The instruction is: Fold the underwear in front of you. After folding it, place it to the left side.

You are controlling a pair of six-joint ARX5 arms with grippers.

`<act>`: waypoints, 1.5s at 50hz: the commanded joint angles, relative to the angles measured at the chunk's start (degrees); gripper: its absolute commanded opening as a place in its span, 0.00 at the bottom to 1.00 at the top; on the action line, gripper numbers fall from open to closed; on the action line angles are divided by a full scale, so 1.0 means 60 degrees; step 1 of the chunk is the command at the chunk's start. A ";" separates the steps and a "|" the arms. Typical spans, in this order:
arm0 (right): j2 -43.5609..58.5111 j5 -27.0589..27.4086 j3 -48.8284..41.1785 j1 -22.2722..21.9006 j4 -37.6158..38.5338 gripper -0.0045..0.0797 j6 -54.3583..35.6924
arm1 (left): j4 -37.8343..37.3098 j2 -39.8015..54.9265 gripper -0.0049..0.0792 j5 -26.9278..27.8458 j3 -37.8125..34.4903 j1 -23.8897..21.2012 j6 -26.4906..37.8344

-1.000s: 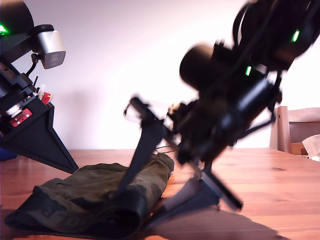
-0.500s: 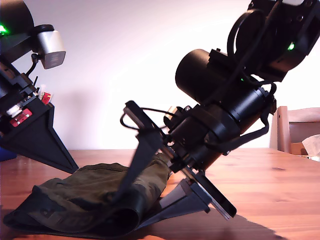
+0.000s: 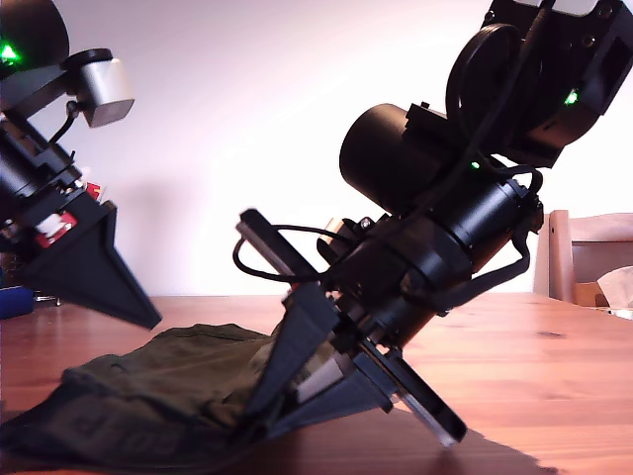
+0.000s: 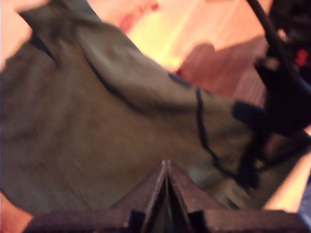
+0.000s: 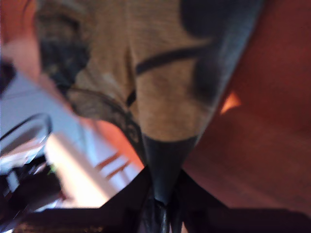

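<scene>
The underwear (image 3: 148, 386) is a dark green crumpled heap on the wooden table (image 3: 554, 396), toward the exterior view's left. My second gripper (image 3: 253, 420) is tipped down at the heap's near edge, fingers converged and shut on the cloth. In the second wrist view the underwear (image 5: 165, 87) narrows into my second gripper (image 5: 164, 160). My first gripper (image 3: 148, 315) hangs above the heap at the exterior view's left, apart from it. In the first wrist view my first gripper (image 4: 165, 167) is shut with nothing in it, above the underwear (image 4: 97, 121).
A wooden chair (image 3: 586, 252) and a light box (image 3: 615, 287) stand past the table at the exterior view's right. The second arm's bulky body (image 3: 445, 237) fills the middle of that view. A white wall is behind.
My second gripper's fingers, spread wide before, have come down and closed on the underwear's edge. My first gripper shifted slightly up and toward the exterior view's right.
</scene>
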 commanded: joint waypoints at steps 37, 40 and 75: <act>-0.1457 -0.0637 -0.0124 -0.0415 -0.2656 0.04 -0.1574 | 0.2331 0.3020 0.03 -0.0324 -0.0160 0.0831 0.0069; -0.1483 -0.0765 -0.0124 -0.0561 -0.2769 0.04 -0.1650 | 0.2047 0.3020 0.03 -0.0321 -0.0160 0.0878 0.0040; -0.1541 -0.2131 0.0102 -0.2903 -0.4233 0.04 -0.3355 | 0.0076 0.3020 0.03 0.0142 -0.0160 -0.0452 -0.2539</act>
